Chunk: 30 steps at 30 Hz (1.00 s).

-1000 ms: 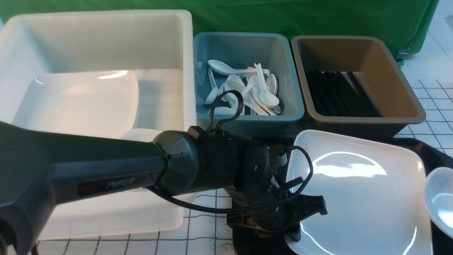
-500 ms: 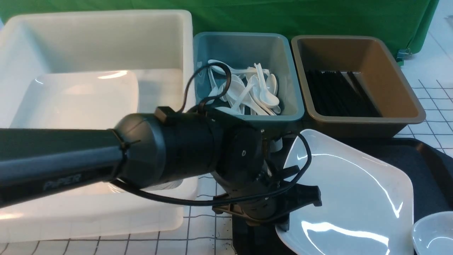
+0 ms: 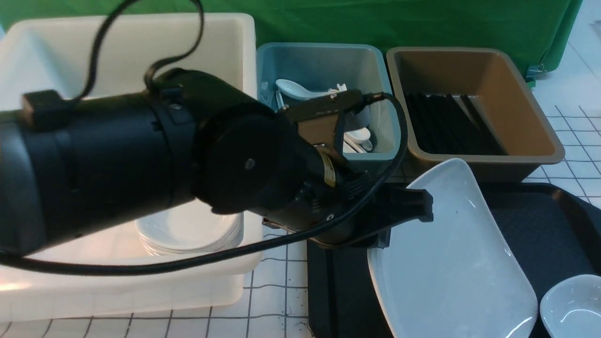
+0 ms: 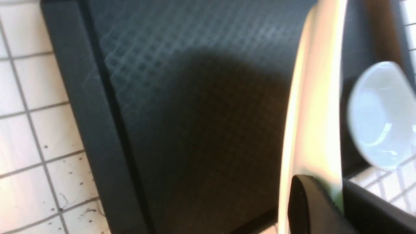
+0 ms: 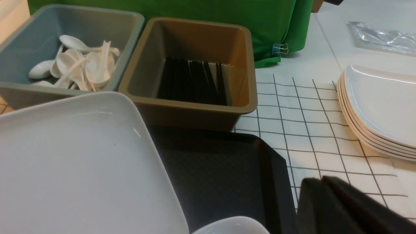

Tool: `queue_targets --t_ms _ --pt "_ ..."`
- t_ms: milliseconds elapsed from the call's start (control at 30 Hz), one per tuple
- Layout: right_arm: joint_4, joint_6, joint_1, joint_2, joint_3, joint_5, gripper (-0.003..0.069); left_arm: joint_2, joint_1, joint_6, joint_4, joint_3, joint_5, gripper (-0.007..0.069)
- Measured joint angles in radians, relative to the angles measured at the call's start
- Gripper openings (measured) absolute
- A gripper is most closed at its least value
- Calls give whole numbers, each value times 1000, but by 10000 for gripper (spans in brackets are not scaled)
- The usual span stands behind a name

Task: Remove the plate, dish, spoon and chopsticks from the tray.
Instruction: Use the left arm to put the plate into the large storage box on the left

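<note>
The plate [image 3: 450,263] and the dish [image 4: 377,117] are smooth and glossy, probably glazed ceramic. The tray [image 4: 182,97] is matt black plastic with a fine diamond texture. The brown tub [image 5: 195,113] and teal tub [image 5: 48,94] are smooth plastic. The green backdrop [image 3: 422,23] is cloth.

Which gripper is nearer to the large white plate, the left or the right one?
Left. The left gripper is shut on the plate at its rim. The right gripper is shut and empty, apart from it, by the right edge of the tray.
</note>
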<state>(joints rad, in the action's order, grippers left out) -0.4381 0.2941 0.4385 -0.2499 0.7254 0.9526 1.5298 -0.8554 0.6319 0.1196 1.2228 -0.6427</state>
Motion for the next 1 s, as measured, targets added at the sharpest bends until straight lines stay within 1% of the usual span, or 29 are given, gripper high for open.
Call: queue_targets --t_ms 333,533,667,767,800,833,900,933,967,1000 --pt "0 1 0 0 0 0 25 -61 1 20 -42 -2 26 20" --pt "0 1 0 0 0 0 31 -83 39 23 -47 -3 64 21" --pt "0 2 0 0 0 0 34 -172 120 23 -47 -3 112 21" --pt "0 2 0 0 0 0 36 -250 211 21 -47 -3 122 21" --pt "0 2 0 0 0 0 36 -250 218 20 -47 -3 122 21" --pt "0 1 0 0 0 0 38 -304 292 9 -47 -3 116 21" --pt "0 -1 0 0 0 0 40 -351 379 4 -47 -3 98 21" --pt "0 -1 0 0 0 0 40 -356 389 4 -47 -3 98 21" --pt "1 -4 0 0 0 0 41 -396 490 -1 -47 -3 73 21" --pt "1 -5 0 0 0 0 42 -419 551 -5 -47 -3 56 21"
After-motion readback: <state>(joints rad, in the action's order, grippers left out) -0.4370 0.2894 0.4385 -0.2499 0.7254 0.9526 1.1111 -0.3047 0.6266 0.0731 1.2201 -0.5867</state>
